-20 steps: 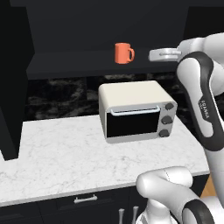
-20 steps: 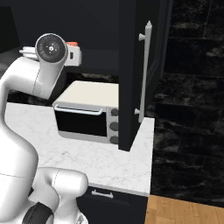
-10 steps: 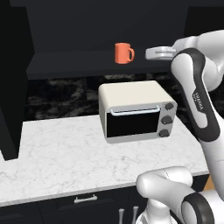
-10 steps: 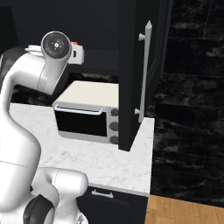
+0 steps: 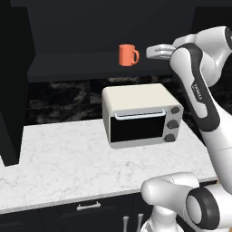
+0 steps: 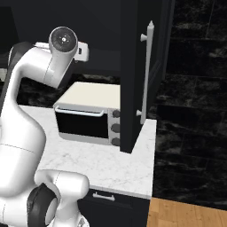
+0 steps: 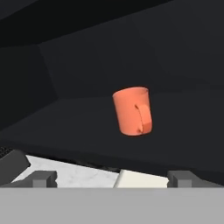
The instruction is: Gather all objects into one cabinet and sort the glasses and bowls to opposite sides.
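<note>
Now you have an orange mug [image 5: 128,55], opaque, side handle toward the gripper [image 5: 154,51], standing upright on the open cabinet [image 5: 90,60] shelf; the jaws are spread, holding nothing.

you see an orange mug [image 5: 128,55] with a flat, matt finish, no shine on its wall or handle; it looks like plain ceramic or plastic. the cabinet [image 5: 90,31] around it is matt black, and its shelf looks smooth and dull. the cabinet door [image 6: 137,75] carries a long bar handle [image 6: 145,73] that reads as brushed silver metal. below, your toaster oven [image 5: 141,114] has a smooth cream shell, a dark glossy glass front and grey knobs. the counter [image 5: 68,167] is polished white marble with fine grey veins, and the backsplash [image 5: 63,97] is glossy black marble. the arm [image 5: 199,90] looks like smooth, slightly shiny white plastic. the floor [image 6: 186,215] shows warm wood grain.
</note>
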{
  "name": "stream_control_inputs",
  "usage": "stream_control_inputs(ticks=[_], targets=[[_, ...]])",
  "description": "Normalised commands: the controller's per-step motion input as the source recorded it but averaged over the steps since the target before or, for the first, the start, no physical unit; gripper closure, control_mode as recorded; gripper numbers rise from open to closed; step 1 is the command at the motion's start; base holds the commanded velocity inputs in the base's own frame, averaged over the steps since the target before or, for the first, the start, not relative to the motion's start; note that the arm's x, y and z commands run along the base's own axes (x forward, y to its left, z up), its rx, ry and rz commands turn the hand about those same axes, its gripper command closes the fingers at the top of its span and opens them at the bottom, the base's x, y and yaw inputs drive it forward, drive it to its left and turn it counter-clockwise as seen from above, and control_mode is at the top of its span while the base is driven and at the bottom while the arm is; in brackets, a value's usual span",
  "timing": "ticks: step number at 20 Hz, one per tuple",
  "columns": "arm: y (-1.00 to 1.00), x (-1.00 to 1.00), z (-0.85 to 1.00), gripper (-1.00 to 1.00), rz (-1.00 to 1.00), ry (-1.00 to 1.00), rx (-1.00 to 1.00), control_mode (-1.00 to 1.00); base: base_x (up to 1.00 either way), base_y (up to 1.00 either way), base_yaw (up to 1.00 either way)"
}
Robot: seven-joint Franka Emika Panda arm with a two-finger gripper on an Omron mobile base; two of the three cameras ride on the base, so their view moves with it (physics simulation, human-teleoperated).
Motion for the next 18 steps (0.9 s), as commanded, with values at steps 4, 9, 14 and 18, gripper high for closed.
stream_control_inputs(ticks=[4,9,14,18], targets=[[0.00,0.32,-0.05,-1.00,0.00,0.03,0.00,-1.00,0.00,0.00,0.00],[0.01,0.22,-0.02,-1.00,0.00,0.01,0.00,-1.00,0.00,0.00,0.00],[0.15,0.23,-0.12,-1.00,0.00,0.00,0.00,-1.00,0.00,0.00,0.00],[0.22,0.20,-0.22,-1.00,0.00,0.00,0.00,-1.00,0.00,0.00,0.00]])
